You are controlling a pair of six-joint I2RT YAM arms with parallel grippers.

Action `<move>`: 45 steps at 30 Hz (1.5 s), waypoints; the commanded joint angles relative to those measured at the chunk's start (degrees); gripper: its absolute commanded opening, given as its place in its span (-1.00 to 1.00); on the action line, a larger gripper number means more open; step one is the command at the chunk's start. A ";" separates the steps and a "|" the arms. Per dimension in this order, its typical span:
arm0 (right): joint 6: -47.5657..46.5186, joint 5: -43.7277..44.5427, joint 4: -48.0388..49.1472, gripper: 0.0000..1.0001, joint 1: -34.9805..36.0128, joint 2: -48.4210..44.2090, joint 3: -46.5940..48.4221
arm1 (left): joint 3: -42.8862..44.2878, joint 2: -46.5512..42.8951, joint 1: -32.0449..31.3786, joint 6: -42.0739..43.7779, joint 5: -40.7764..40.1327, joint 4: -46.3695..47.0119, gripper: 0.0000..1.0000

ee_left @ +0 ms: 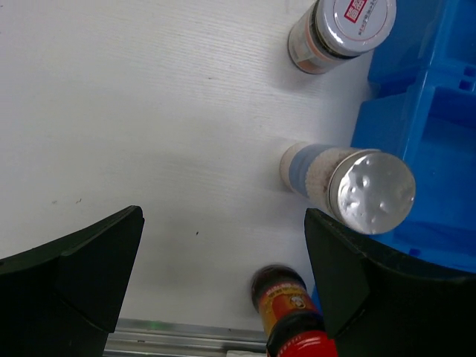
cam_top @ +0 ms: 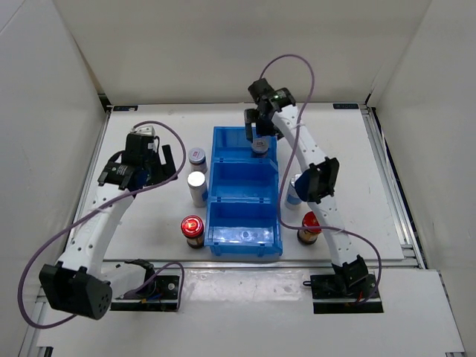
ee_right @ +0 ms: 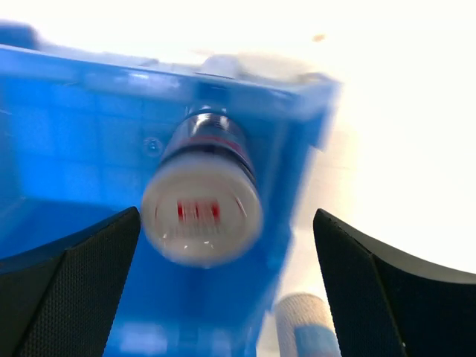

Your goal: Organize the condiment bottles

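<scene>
The blue bin point(cam_top: 245, 195) lies mid-table. A short grey-lidded bottle point(cam_top: 259, 145) stands in its far compartment; in the right wrist view it point(ee_right: 201, 212) is blurred between my fingers. My right gripper point(cam_top: 256, 128) point(ee_right: 227, 249) hovers over it, open. Left of the bin stand a short grey-lidded bottle point(cam_top: 197, 158) point(ee_left: 342, 30), a white-blue silver-capped bottle point(cam_top: 197, 186) point(ee_left: 368, 190) and a brown red-capped bottle point(cam_top: 193, 229) point(ee_left: 294, 316). My left gripper point(cam_top: 168, 166) point(ee_left: 223, 282) is open and empty beside them. Right of the bin stand a white-blue bottle point(cam_top: 294, 192) point(ee_right: 305, 327), partly hidden by the arm, and a brown red-capped bottle point(cam_top: 309, 227).
The bin's middle and near compartments hold nothing. White walls enclose the table on the left, back and right. The right arm's elbow point(cam_top: 320, 181) hangs over the space right of the bin. A metal rail point(ee_left: 186, 338) runs along the table's near edge.
</scene>
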 commanded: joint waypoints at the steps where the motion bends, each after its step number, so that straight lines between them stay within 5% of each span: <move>1: 3.30 7.25 -10.84 1.00 -0.75 -13.57 3.03 | 3.12 1.42 -0.21 -1.47 -0.84 4.80 1.00; 9: 4.20 2.52 -15.23 1.00 -6.90 -19.64 11.62 | 6.20 10.64 -0.21 -1.39 1.09 16.14 1.00; 15: 1.47 -3.63 -15.23 1.00 -9.19 -21.23 8.12 | 10.58 20.73 -1.27 4.92 3.89 21.51 1.00; 27: -0.11 -15.22 -15.23 1.00 -23.50 -21.15 4.25 | 26.94 42.90 -1.27 7.75 14.81 20.81 1.00; 36: -0.64 -26.74 -15.23 1.00 -33.62 -15.43 6.61 | 25.80 46.16 -2.76 8.81 14.02 18.19 1.00; 45: -0.64 -31.41 -15.23 1.00 -36.00 -11.22 7.32 | 25.80 49.23 -5.48 8.19 9.54 13.69 0.91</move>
